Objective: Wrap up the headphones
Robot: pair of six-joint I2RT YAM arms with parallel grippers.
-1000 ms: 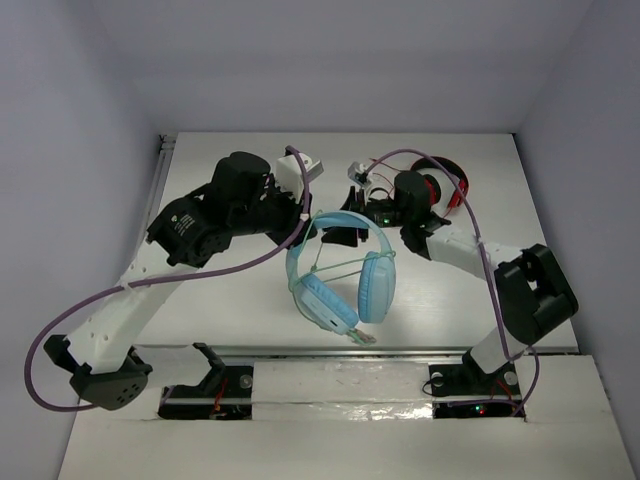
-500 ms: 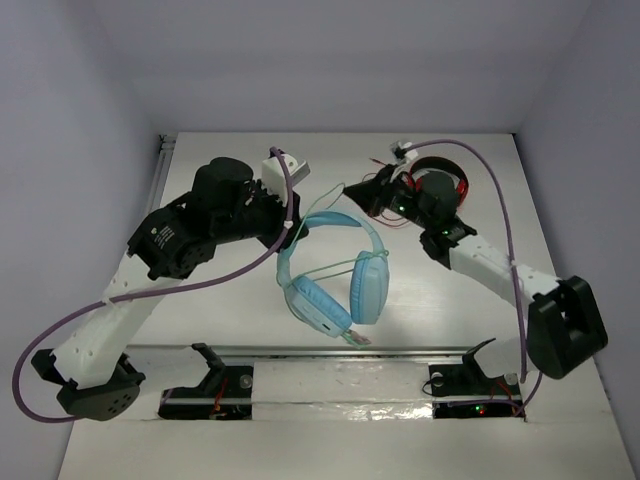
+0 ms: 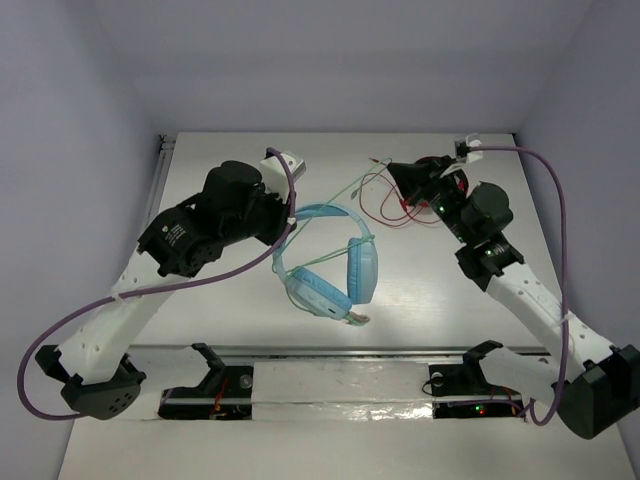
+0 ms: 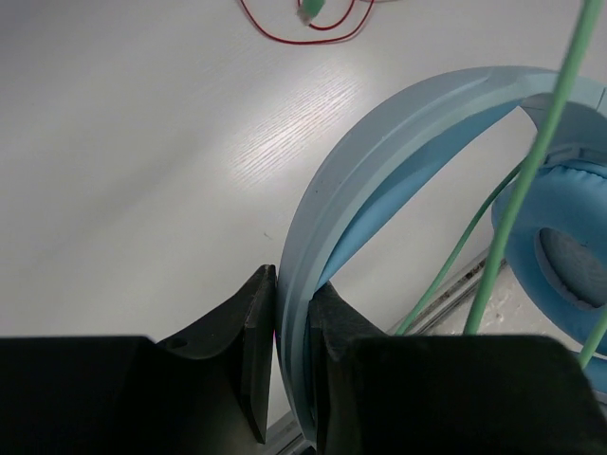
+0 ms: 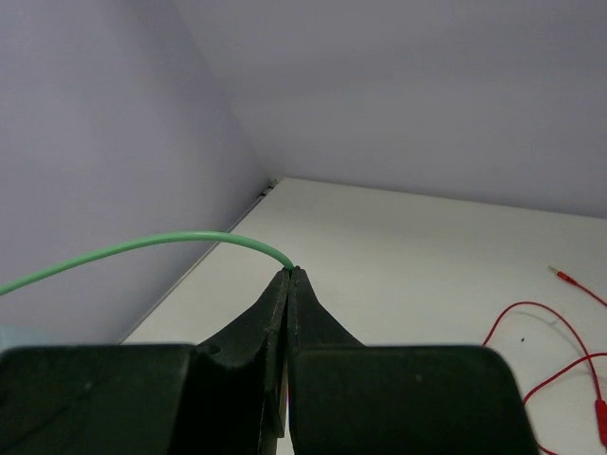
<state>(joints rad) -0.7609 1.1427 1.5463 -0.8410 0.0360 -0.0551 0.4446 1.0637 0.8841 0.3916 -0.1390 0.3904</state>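
headphones (image 3: pixel 362 275) held by headband (image 4: pixel 379 142) in left pincer (image 4: pixel 292 284), right pincer (image 5: pixel 287 273) pinching cable (image 5: pixel 171 239)

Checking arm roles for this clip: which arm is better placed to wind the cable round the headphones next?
Probably the right arm: its jaws pinch the green cable and can lead it. On the left arm, the jaws clamp the headband.

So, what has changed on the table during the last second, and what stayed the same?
The right tool, now shut on the green cable, swung to the right and slightly back, drawing the cable out from the headphones. The headphones shifted a little to the left. The left tool stayed clamped on the headband.
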